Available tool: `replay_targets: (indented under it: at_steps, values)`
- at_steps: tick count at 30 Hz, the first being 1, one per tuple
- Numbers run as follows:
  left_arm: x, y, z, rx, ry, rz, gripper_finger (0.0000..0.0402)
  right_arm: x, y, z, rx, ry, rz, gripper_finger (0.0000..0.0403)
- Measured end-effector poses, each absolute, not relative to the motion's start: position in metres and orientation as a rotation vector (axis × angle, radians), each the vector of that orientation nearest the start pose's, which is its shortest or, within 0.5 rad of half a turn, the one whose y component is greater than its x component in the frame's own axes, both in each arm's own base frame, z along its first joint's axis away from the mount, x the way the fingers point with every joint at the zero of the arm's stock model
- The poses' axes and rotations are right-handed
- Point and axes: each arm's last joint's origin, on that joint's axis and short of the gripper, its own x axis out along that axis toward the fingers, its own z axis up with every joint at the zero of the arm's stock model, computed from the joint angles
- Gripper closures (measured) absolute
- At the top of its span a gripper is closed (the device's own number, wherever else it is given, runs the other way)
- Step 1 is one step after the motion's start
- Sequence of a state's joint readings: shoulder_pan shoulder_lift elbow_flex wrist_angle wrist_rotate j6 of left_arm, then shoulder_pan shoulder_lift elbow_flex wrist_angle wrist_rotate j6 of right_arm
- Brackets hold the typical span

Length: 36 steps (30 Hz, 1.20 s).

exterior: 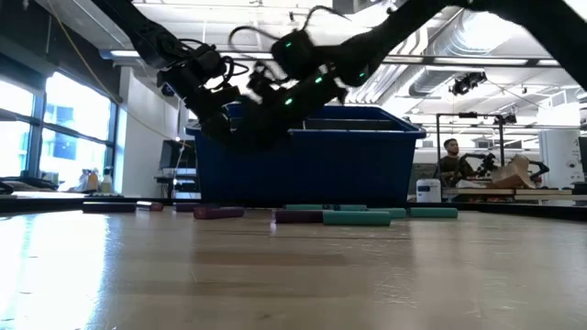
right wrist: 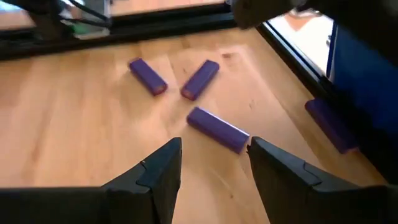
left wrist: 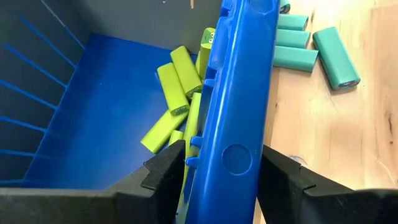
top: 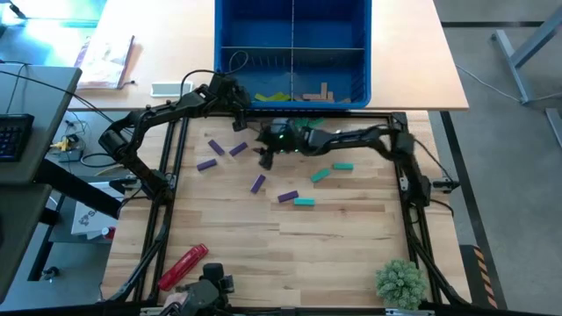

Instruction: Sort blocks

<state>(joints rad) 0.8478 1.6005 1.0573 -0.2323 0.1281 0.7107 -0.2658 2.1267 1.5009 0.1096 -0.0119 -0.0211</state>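
Fingers of the left gripper [left wrist: 214, 177] are being held spread astride the near wall of the blue bin [left wrist: 239, 93], nothing pinched, while the right gripper [right wrist: 214, 163] is moving with jaws apart and empty well above the purple blocks [right wrist: 217, 129] on the table [top: 334, 246]. Sorting is judged partly done: lime blocks [left wrist: 177, 84] and tan blocks [top: 318, 93] are lying in near compartments of the bin, whereas purple and teal blocks [top: 343, 165], small smooth round-ended bars, are being left scattered on the table's middle.
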Motion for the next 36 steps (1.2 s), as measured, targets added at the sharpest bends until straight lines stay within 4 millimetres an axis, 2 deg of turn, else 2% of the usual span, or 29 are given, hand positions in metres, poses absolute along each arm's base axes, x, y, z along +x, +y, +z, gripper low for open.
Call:
replay_targets:
  at_steps: [5,11,15,18,21,24,31,36]
  values:
    - [0.226,0.251,0.224,0.289,0.895,0.396,0.0248,0.495,-0.112,0.157,0.128,0.495,-0.327,0.0233]
    - [0.226,0.251,0.224,0.291,0.898,0.399,0.0248,0.515,-0.106,0.118,0.153,0.369,-0.491,0.0271]
    - [0.226,0.251,0.224,0.289,0.897,0.402,0.0248,0.522,-0.110,0.102,0.129,0.307,-0.617,0.0309]
    - [0.227,0.250,0.225,0.292,0.896,0.404,0.0248,0.527,-0.123,0.092,0.116,0.293,-0.705,0.0337]
    - [0.228,0.249,0.225,0.293,0.894,0.403,0.0248,0.536,-0.128,0.089,0.101,0.265,-0.807,0.0367]
    - [0.229,0.249,0.225,0.302,0.897,0.412,0.0248,0.545,-0.121,0.090,0.073,0.268,-0.845,0.0395]
    - [0.233,0.246,0.225,0.320,0.911,0.428,0.0248,0.551,-0.124,0.091,0.155,0.220,-0.897,0.0399]
    - [0.234,0.244,0.225,0.324,0.911,0.428,0.0248,0.552,-0.120,0.079,0.213,0.294,-0.761,0.0402]
